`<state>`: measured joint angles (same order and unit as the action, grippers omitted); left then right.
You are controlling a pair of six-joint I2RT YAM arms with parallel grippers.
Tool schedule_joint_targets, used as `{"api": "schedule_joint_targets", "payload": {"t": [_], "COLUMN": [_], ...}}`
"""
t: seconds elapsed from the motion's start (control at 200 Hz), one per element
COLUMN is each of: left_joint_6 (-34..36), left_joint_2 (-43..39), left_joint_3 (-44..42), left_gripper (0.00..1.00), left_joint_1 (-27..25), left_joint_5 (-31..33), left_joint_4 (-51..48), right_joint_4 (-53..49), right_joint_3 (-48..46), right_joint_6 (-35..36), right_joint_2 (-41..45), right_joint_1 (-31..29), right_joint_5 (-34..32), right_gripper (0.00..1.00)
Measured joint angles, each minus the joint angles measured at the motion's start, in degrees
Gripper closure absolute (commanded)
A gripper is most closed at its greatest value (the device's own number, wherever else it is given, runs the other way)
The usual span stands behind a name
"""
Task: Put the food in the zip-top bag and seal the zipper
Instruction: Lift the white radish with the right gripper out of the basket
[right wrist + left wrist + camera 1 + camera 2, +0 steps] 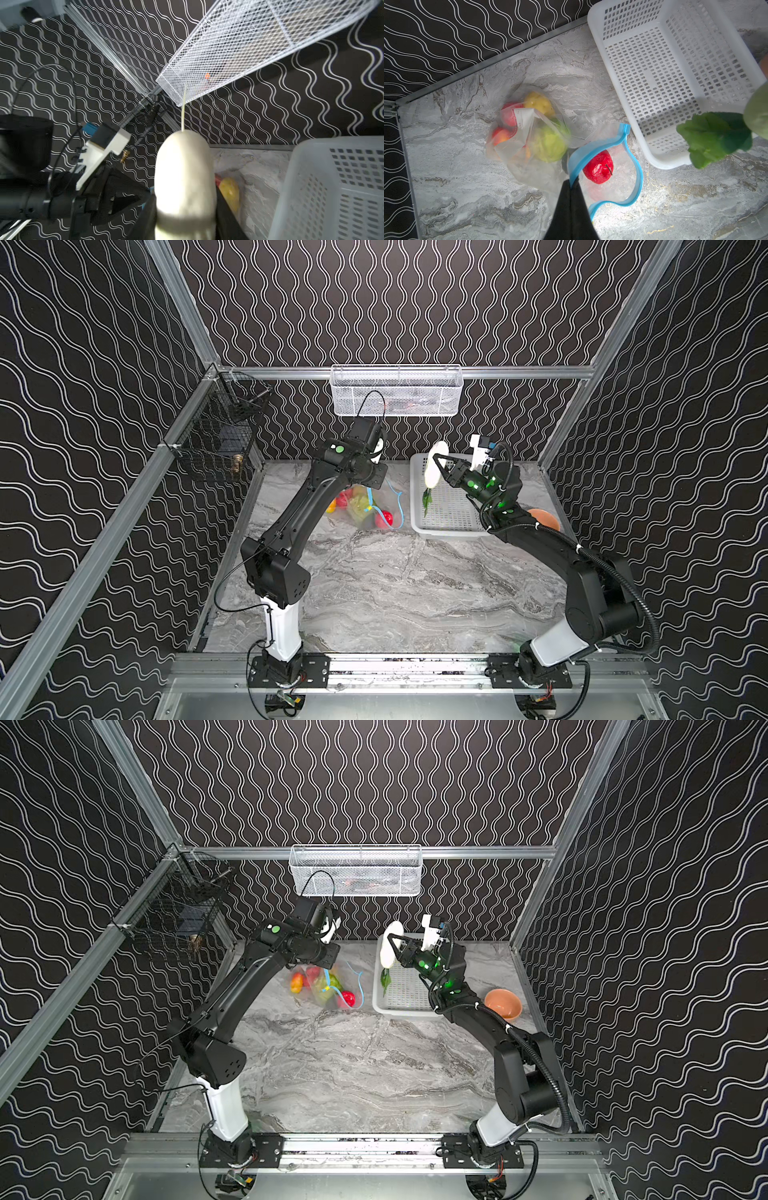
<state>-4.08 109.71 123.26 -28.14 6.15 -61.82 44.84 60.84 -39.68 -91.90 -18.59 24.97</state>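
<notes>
The left gripper [574, 182] is pinching tight on the zipper [636, 172], holding the mouth of the zip-top bag [529, 133] in an open loop that is facing the white basket [440, 531]. The bag is lying at the back of the table [395, 585], just beside the basket's wall, with a red apple [598, 169] sitting at the mouth. The right gripper [437, 467] is clamping the white long vegetable [439, 449] above the basket's left rim, its long axis standing near upright and its green leaves [427, 502] hanging down. The table's front half is offering broad room.
</notes>
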Motion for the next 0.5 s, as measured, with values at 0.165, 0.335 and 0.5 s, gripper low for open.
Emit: {"api": "schedule_joint_targets", "payload": {"t": [0.165,0.335,0.5], "left_joint_6": [0.0,0.02,0.07], "left_joint_2": [1.01,2.08,2.36], "left_joint_3": [1.73,3.82,4.63], "left_gripper": [1.0,1.0,1.0], "left_joint_1": [0.0,0.0,0.0], "left_joint_5": [-0.02,-0.55,-1.29], "left_joint_4": [-0.2,-1.05,-1.51], "right_joint_4": [9.18,15.41,16.76], "right_joint_3": [-1.77,-1.6,0.55], "right_joint_6": [-3.26,-4.55,-2.6], "right_joint_2": [-1.31,-2.21,-2.97], "right_joint_1": [-0.07,-1.42,-4.26], "right_joint_5": [0.85,0.98,0.39], "right_gripper": [1.0,1.0,1.0]}}
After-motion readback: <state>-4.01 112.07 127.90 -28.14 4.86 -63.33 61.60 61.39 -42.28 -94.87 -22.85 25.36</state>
